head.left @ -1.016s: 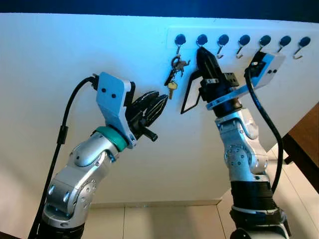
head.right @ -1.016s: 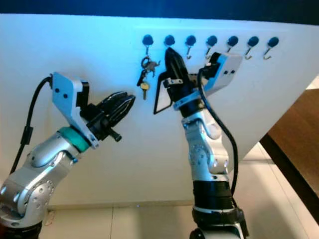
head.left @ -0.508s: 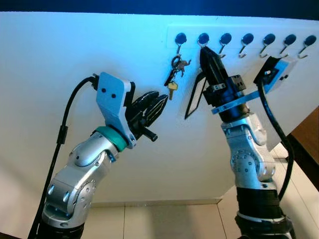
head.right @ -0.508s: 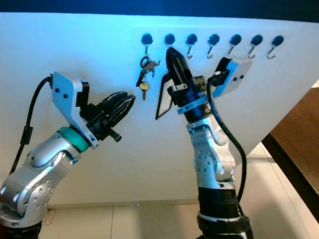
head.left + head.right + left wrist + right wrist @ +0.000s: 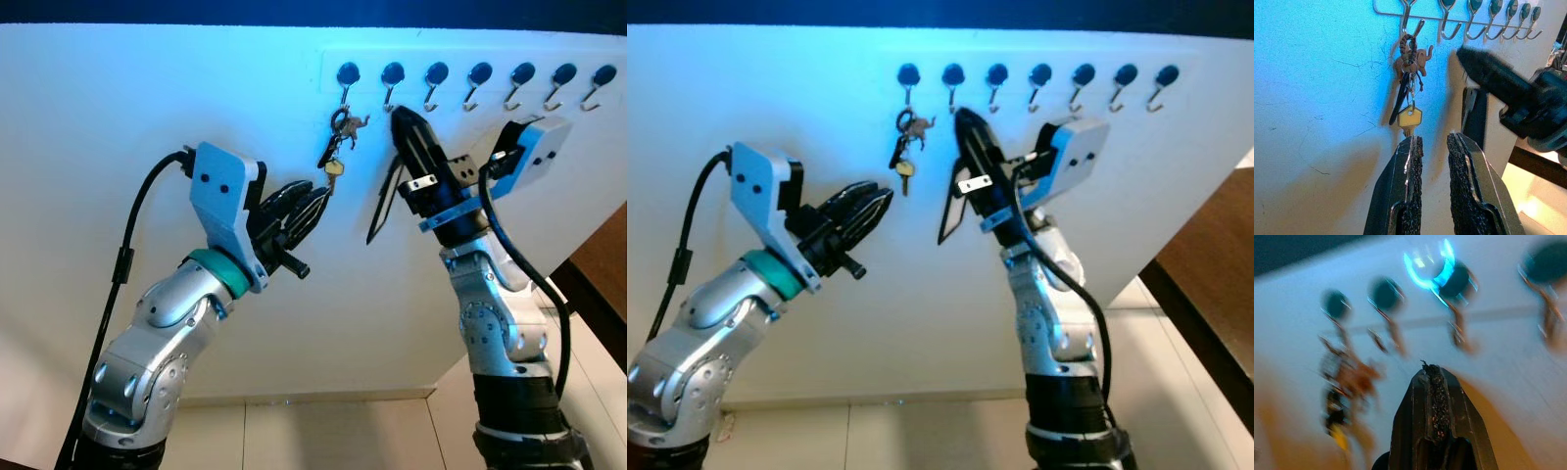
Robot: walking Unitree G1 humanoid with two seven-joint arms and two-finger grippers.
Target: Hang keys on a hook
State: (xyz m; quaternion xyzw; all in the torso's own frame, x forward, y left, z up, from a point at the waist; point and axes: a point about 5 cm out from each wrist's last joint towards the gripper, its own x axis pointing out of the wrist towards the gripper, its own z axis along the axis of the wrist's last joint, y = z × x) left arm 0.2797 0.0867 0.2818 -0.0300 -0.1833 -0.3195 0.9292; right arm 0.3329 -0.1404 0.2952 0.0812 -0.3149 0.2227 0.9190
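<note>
A bunch of keys (image 5: 336, 147) with a yellow key and a small elephant charm (image 5: 1411, 58) hangs on the leftmost hook (image 5: 347, 80) of a wall rack. My right gripper (image 5: 400, 117) is shut and empty. It points up at the wall just right of the keys, below the second hook (image 5: 392, 78), and is apart from both. In the blurred right wrist view its fingertips (image 5: 1432, 369) meet below the hooks. My left gripper (image 5: 315, 201) is held lower left of the keys with a narrow gap between its fingers, and nothing is in them (image 5: 1434, 139).
The rack (image 5: 480, 74) carries several bare hooks running to the right along the white wall (image 5: 147, 98). A dark wooden edge (image 5: 600, 269) stands at the far right. Pale tiled floor (image 5: 323, 436) lies below.
My right gripper has dropped a little from the second hook and its wrist has turned. The keys stay on the first hook. The left arm has not moved.
</note>
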